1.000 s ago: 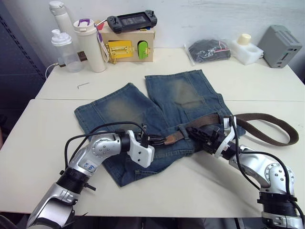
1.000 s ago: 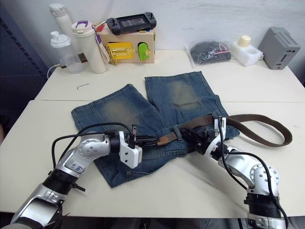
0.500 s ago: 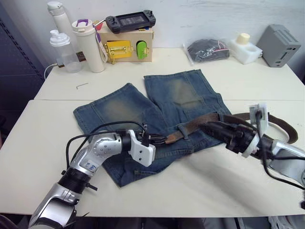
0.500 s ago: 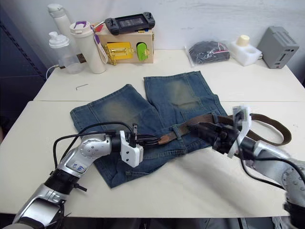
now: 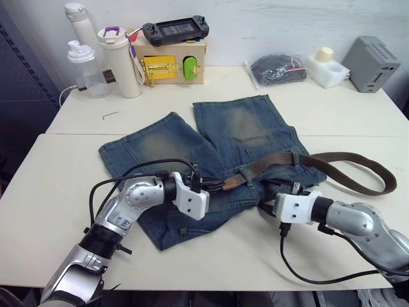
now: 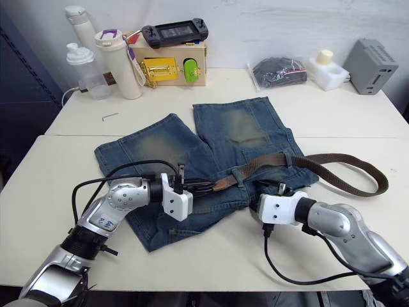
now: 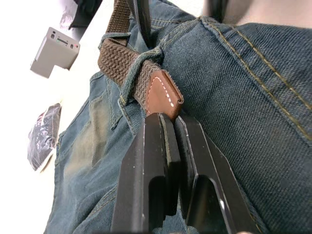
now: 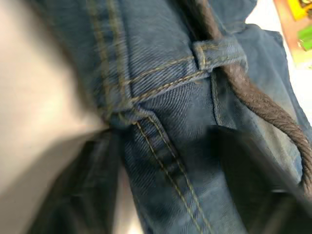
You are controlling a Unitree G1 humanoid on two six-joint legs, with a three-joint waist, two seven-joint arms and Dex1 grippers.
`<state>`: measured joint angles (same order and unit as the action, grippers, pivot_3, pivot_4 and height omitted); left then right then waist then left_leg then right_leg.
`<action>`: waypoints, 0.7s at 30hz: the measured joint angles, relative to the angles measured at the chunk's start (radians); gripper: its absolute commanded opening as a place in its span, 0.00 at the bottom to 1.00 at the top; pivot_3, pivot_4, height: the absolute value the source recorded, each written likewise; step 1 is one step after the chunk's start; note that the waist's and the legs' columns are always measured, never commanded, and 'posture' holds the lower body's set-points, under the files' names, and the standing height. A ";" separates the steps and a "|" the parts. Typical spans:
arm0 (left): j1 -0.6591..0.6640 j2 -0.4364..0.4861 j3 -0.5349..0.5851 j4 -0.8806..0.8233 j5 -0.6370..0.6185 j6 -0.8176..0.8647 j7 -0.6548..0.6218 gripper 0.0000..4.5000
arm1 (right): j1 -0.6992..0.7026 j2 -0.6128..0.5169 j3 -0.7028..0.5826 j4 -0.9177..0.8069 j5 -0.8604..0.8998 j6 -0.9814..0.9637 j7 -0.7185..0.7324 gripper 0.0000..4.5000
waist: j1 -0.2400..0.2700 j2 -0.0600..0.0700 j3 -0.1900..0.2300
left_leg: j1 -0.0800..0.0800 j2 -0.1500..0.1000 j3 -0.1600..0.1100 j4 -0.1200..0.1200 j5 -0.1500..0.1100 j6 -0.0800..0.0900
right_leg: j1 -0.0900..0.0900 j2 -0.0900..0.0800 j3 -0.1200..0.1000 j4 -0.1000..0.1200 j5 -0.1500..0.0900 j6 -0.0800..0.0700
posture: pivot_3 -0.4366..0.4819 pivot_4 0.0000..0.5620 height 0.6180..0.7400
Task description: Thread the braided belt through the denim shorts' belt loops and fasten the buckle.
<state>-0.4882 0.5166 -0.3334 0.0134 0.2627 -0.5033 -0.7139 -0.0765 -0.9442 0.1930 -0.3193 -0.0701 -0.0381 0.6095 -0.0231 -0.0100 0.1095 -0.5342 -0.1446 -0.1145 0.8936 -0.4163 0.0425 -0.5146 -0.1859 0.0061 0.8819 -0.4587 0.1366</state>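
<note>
Lab: white tables [image 5: 332, 115] holding test latch box [image 5: 171, 61].

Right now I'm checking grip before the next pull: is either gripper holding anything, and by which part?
The left gripper pinches the belt by its tan leather tip. The right gripper is open and holds nothing.

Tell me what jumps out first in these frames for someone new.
The shorts spread across the middle of the table, with the belt threaded through a loop and trailing off in a big curve toward the robot's right. The left claw is shut on the belt's tan leather tip at the waistband, and the right claw sits at the waistband nearby. Bottles and a wooden latch box crowd the far left corner.
</note>
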 measured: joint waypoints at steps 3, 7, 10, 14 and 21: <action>0.006 0.004 0.000 -0.013 0.000 0.007 -0.001 0.00 | -0.011 0.042 -0.006 0.046 -0.012 0.029 -0.016 0.14 | 0.010 0.000 0.000 | 0.000 0.000 0.000 0.002 0.000 0.000 | 0.000 0.000 0.000 0.002 0.000 0.000 | 0.48 0.27 0.22; 0.016 0.010 0.001 -0.040 0.000 0.017 -0.001 0.00 | -0.039 0.059 -0.045 0.136 -0.024 0.060 -0.062 0.03 | 0.028 0.000 0.000 | 0.000 -0.003 -0.001 0.005 0.000 0.000 | 0.000 0.000 0.001 0.005 0.000 0.000 | 0.48 0.27 0.22; 0.040 0.023 0.007 -0.069 0.000 0.025 -0.001 0.00 | -0.076 0.031 -0.128 0.314 -0.067 0.093 -0.133 0.03 | 0.061 0.000 0.000 | 0.000 -0.010 -0.006 0.010 0.000 0.001 | -0.004 0.000 0.004 0.012 0.000 0.000 | 0.48 0.27 0.22; 0.050 0.035 0.011 -0.089 0.000 0.033 -0.001 0.00 | -0.088 0.017 -0.146 0.383 -0.093 0.065 -0.146 0.03 | 0.076 0.000 0.000 | -0.002 -0.011 -0.007 0.013 -0.001 0.002 | -0.005 0.000 0.010 0.017 0.000 0.000 | 0.48 0.27 0.22; 0.063 0.042 0.017 -0.099 0.000 0.035 0.000 0.00 | -0.066 0.009 -0.183 0.387 -0.070 -0.010 -0.092 0.21 | 0.074 0.000 0.000 | -0.013 -0.012 -0.007 0.016 -0.001 0.002 | -0.015 0.000 0.015 0.025 0.000 0.000 | 0.48 0.27 0.22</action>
<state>-0.4256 0.5590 -0.3163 -0.0856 0.2625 -0.4684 -0.7142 -0.1423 -0.9347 0.0102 0.0676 -0.1399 -0.0478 0.5172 0.0508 -0.0101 0.1092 -0.5469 -0.1563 -0.1214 0.9093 -0.4168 0.0441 -0.5295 -0.1856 0.0215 0.9069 -0.4590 0.1361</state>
